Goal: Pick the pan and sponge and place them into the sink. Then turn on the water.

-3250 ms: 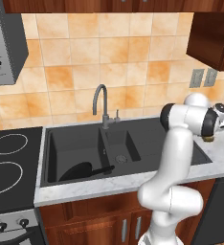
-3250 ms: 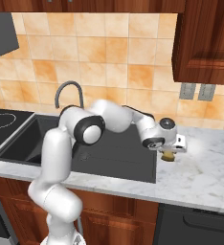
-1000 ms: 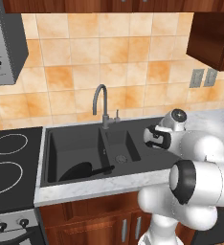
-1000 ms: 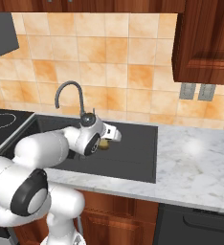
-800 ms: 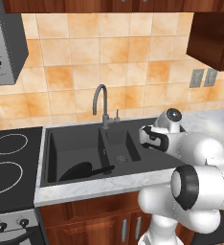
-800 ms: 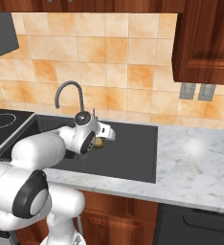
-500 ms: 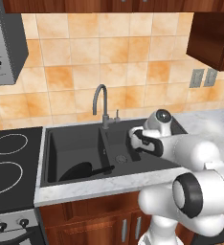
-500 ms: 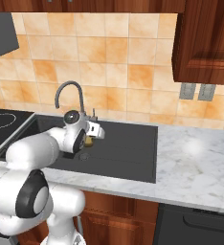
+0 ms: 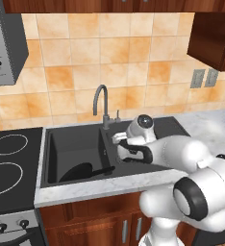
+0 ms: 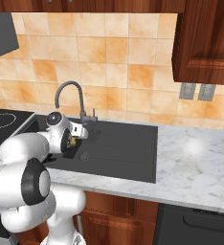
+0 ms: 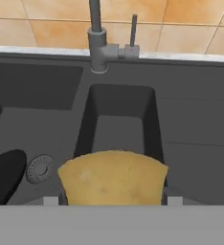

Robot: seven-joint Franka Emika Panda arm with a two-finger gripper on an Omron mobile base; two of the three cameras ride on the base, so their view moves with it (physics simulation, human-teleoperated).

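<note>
Carried leftward, the sponge (image 11: 113, 178) is clamped by the gripper (image 11: 113, 198) above the small basin; at 9 o'clock the pan (image 9: 78, 172) is already sunk; water is off.

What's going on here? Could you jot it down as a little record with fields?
pan: lying in the large basin of the sink
sponge: held in the gripper, above the small basin
gripper: shut on the sponge
faucet: no water running
stove: left of the sink, bare
</note>
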